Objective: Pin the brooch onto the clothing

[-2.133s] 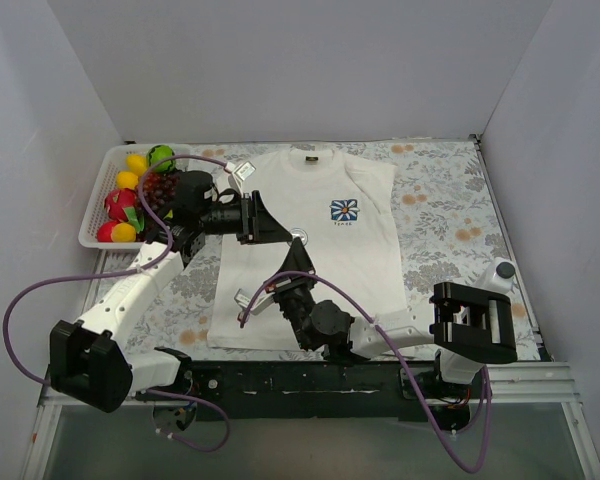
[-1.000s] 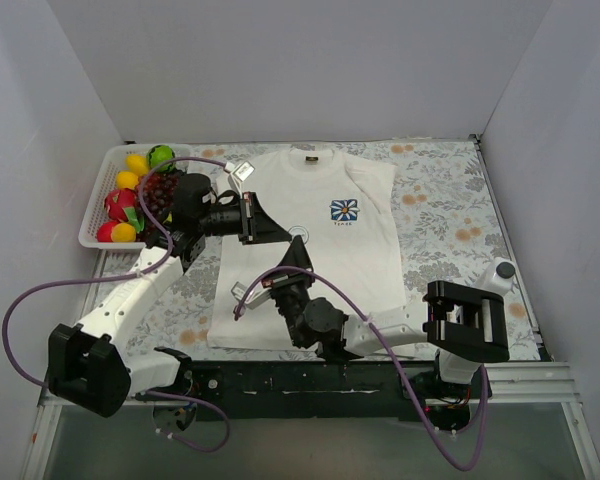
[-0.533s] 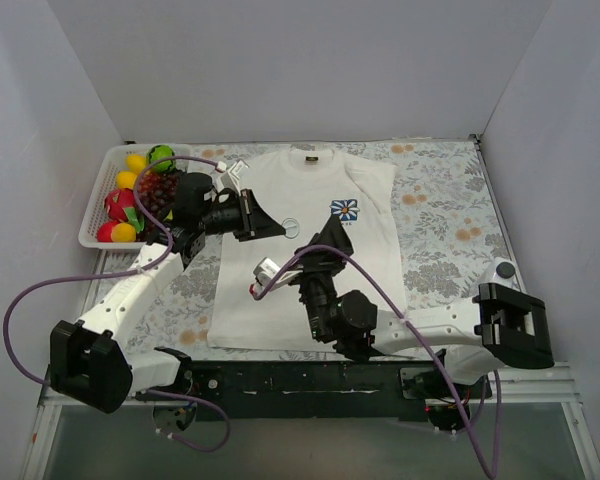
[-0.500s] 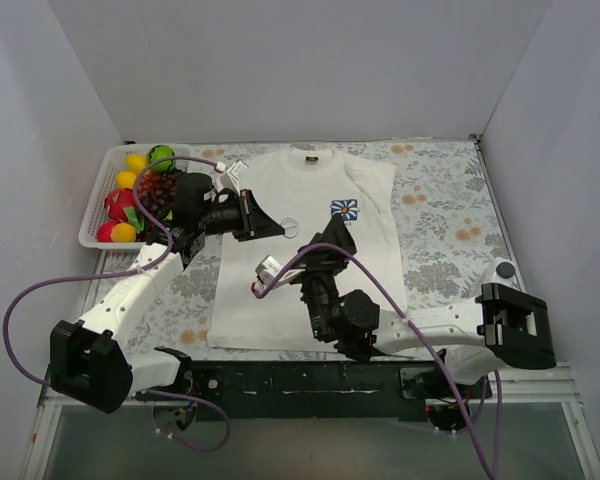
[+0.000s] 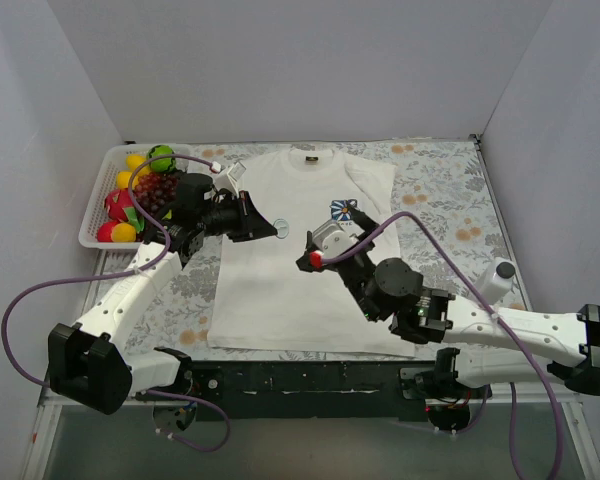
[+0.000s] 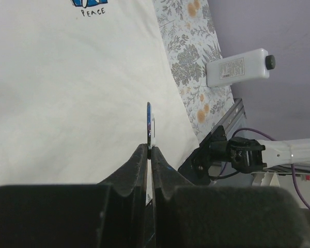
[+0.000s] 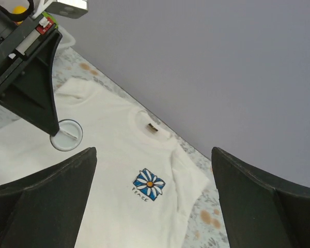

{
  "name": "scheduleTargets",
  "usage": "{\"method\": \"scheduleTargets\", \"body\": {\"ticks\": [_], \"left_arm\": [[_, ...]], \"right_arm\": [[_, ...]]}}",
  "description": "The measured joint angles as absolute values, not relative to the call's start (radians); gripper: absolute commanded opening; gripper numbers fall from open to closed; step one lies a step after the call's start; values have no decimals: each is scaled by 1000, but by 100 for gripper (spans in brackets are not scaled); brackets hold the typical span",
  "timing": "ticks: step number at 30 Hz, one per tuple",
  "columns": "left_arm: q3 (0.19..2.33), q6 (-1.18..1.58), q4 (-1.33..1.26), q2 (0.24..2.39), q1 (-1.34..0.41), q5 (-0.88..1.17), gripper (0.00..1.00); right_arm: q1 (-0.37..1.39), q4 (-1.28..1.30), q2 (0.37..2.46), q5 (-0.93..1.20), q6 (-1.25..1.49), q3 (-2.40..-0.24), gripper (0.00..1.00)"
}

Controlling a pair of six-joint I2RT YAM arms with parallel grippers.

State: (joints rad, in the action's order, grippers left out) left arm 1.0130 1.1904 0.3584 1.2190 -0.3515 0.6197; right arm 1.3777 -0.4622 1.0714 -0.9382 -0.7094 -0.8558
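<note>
The clothing, a white T-shirt (image 5: 280, 290), lies flat on the floral cloth, with its blue-and-white logo (image 7: 150, 183) on the chest. My left gripper (image 5: 270, 228) hovers over the shirt's upper left and is shut on the brooch (image 5: 282, 224). The brooch (image 7: 66, 135) is a small round disc whose pale back and pin bar face the right wrist camera. In the left wrist view the brooch (image 6: 150, 124) stands edge-on at the tips of the left gripper (image 6: 150, 147). My right gripper (image 7: 154, 152) is raised above the shirt's middle, wide open and holding nothing.
A white basket (image 5: 92, 215) of toy fruit sits at the back left. A white bottle (image 5: 497, 272) stands on the floral cloth (image 5: 450, 200) at the right. Grey walls close in the back and both sides.
My right gripper has gone from shut to wide open, and its arm has swung right and up, away from the brooch. The left gripper, now holding the brooch, has shifted slightly toward the back.
</note>
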Motion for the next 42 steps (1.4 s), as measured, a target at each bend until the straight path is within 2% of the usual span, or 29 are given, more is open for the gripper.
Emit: {"method": "scheduleTargets", "body": {"ticks": [6,13,19,23,26,34,38,42], "left_arm": [[1013,1151,376,1208,-352,617,0],[1013,1089,385,1171,-352,667,0],[1013,1036,387,1146,-352,768,0],[1013,998,397,1146,-352,857,0],[1013,976,402,1146,-352,908,0],[1015,939,412,1131,-356,990,0],[1024,931,413,1131,-371,999,0],[1032,923,414,1137,-405,994,0]], "right_arm": [[1125,-184,968,-508,-399,-904,98],[925,-41,985,-6,-231,-907,98],[714,-83,987,409,-94,-897,91],[559,-215,1032,698,47,-885,88],[509,-308,1108,861,134,-884,86],[506,-401,1224,1074,261,-885,83],[506,-447,1251,1114,305,-891,76],[507,-463,1313,1135,347,-931,62]]}}
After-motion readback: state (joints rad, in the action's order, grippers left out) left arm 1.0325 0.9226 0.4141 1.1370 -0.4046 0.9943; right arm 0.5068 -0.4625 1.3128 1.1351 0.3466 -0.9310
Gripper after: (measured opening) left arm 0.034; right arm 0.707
